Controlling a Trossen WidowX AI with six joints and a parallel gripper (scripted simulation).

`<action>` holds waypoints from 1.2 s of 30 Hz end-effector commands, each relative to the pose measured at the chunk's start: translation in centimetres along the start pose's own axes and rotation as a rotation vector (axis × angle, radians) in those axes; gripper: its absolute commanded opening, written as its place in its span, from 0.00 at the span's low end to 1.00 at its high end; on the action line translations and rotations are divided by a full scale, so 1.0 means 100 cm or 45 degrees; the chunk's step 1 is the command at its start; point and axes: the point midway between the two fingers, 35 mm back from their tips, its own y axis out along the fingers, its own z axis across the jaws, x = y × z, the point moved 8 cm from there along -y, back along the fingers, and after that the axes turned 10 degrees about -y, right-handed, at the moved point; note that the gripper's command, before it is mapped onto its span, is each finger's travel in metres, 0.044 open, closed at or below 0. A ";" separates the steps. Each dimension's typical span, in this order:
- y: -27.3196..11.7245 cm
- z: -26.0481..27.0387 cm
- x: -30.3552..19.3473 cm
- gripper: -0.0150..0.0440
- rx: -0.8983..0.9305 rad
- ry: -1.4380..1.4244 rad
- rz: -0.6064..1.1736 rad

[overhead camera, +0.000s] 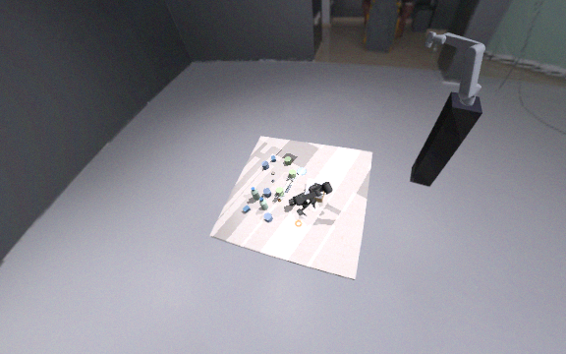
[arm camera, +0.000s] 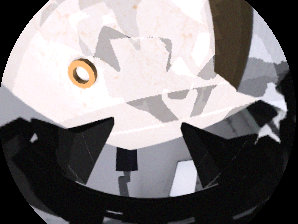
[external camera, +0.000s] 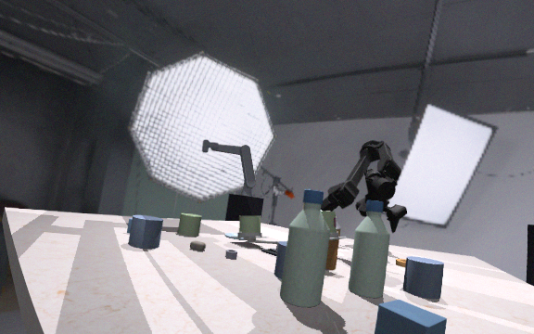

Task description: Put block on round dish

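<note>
Our hand [overhead camera: 308, 208] [external camera: 378, 218] [arm camera: 148, 123] is spread almost fully, with nothing between its fingers, and is away from both cups. The block is out of sight, presumably under the far green cup [overhead camera: 292, 173] [external camera: 249, 224] or the near green cup [overhead camera: 279, 191] [external camera: 329, 217]; we can't tell which. Both stand on the balance [overhead camera: 286, 186], whose tilt we can't read surely. Our worst risk is guessing: the wrong cup moved ends the attempt. A wide finger or low forearm could also clip the beam and shift both.

The dish seems to be the pale blue round [overhead camera: 302, 171], close beside the far cup, so a lifted cup might end above it, or a sideways swing might brush its neighbour.

Room is tight around the near cup: the brown can [overhead camera: 279, 200] [external camera: 332, 255] is just beside it, with two green bottles [overhead camera: 255, 195] [external camera: 305, 264] on the side away from our arm. The orange ring [overhead camera: 298, 223] [external camera: 400, 263] [arm camera: 89, 82] lies apart from these. Toward the table's [overhead camera: 342, 246] [external camera: 156, 297] [arm camera: 150, 55] right-hand edge in the top view, we judge retreat easier.
</note>
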 end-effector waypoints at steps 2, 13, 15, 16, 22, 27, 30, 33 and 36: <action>-0.013 0.001 0.020 1.00 0.081 -0.085 -0.138; -0.057 -0.009 0.063 1.00 0.226 -0.289 -0.529; -0.067 -0.014 0.069 1.00 0.243 -0.323 -0.607; -0.072 -0.016 0.072 1.00 0.249 -0.340 -0.646; -0.101 -0.036 0.086 1.00 0.263 -0.430 -0.886; -0.124 -0.058 0.092 1.00 0.240 -0.491 -1.089; -0.137 -0.073 0.093 1.00 0.211 -0.521 -1.210; -0.149 -0.089 0.093 1.00 0.170 -0.545 -1.329; -0.160 -0.107 0.090 1.00 0.119 -0.564 -1.445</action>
